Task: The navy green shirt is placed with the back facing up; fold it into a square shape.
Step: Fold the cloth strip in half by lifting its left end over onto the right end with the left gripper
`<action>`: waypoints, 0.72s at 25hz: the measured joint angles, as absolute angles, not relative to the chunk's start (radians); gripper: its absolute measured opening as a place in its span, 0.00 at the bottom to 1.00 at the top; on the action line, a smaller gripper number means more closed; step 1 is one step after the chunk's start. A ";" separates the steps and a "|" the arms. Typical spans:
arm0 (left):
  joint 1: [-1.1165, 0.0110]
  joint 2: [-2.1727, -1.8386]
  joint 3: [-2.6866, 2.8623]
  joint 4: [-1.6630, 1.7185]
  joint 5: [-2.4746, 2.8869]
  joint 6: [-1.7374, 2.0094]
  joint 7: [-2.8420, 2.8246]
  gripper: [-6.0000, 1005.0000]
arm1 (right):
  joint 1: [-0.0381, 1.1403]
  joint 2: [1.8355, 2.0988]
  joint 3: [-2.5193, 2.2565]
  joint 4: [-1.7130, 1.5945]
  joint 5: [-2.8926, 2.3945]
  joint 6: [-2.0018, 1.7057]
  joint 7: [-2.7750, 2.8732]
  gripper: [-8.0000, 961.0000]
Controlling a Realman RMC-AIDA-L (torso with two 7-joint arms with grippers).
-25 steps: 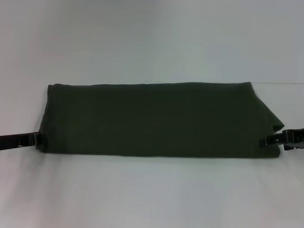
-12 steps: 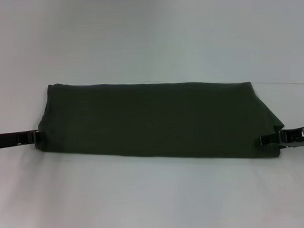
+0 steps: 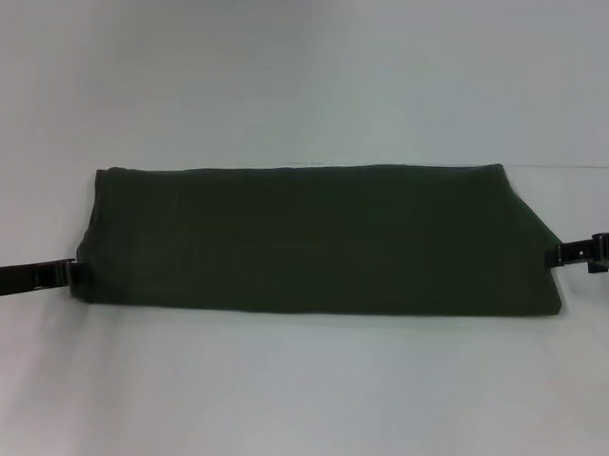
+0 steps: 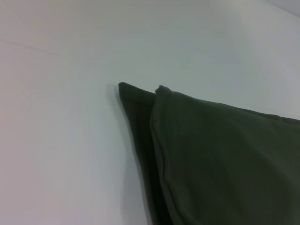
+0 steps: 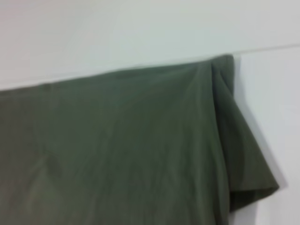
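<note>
Your plain dark olive-green soft-fabric shirt [image 3: 319,239] lies mid-table as a long flat band. The left gripper [image 3: 71,273] touches its nine-o'clock end and the right gripper [image 3: 562,256] its three-o'clock end; I cannot tell whether the left is pinching cloth, but the right is open. Lift unevenly and I'd expect the stacked layers to slip, skewing the band.

shirt [image 3: 319,239]: soft matt cloth | table [image 3: 310,78]: smooth matt | grippers: glossy black

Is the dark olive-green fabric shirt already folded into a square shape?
No, in the head view the dark olive-green shirt lies as a long wide band.
</note>
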State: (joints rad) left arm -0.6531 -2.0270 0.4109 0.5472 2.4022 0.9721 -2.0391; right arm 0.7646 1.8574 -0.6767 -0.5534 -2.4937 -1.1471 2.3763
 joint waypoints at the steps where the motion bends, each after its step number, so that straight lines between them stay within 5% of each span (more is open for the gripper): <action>1: -0.653 -2.026 0.410 0.547 2.403 0.972 -2.043 0.02 | 0.758 1.857 -0.666 -0.561 -2.482 -1.155 2.365 0.83; 18: -0.653 -2.023 0.409 0.550 2.409 0.978 -2.065 0.02 | 0.748 1.863 -0.665 -0.558 -2.455 -1.166 2.332 0.83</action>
State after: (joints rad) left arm -0.6531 -2.0233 0.4095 0.5504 2.4091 0.9784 -2.0647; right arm 0.7482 1.8633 -0.6652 -0.5581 -2.4553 -1.1662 2.3316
